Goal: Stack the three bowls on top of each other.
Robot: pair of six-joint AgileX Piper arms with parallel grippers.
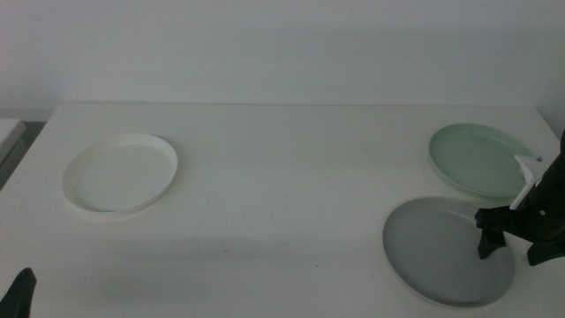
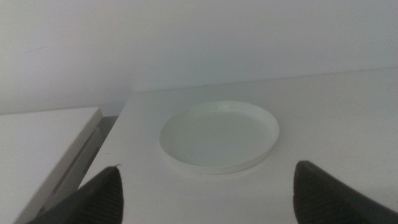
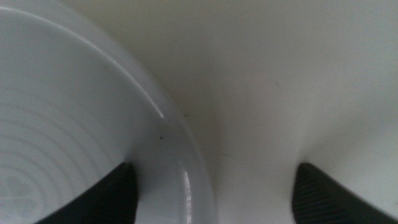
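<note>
On the white table (image 1: pixel 282 194), the white bowl (image 1: pixel 120 172) sits toward nine o'clock, well apart from the other two. The pale mint green bowl (image 1: pixel 478 158) lies at about three o'clock, and the grey bowl (image 1: pixel 448 250) just beside it toward four o'clock; whether their rims touch is hard to judge from the middle view.

The right tool (image 1: pixel 512 249) is down at the grey bowl's three o'clock edge, jaws spread open and straddling the rim: one jaw over the bowl's inside, the other outside over the table. The right wrist view shows the rim (image 3: pixel 186 168) running between the two jaws.

The left tool (image 2: pixel 205 196) waits near seven o'clock, jaws wide open and holding nothing, facing the white bowl (image 2: pixel 219 137).
</note>
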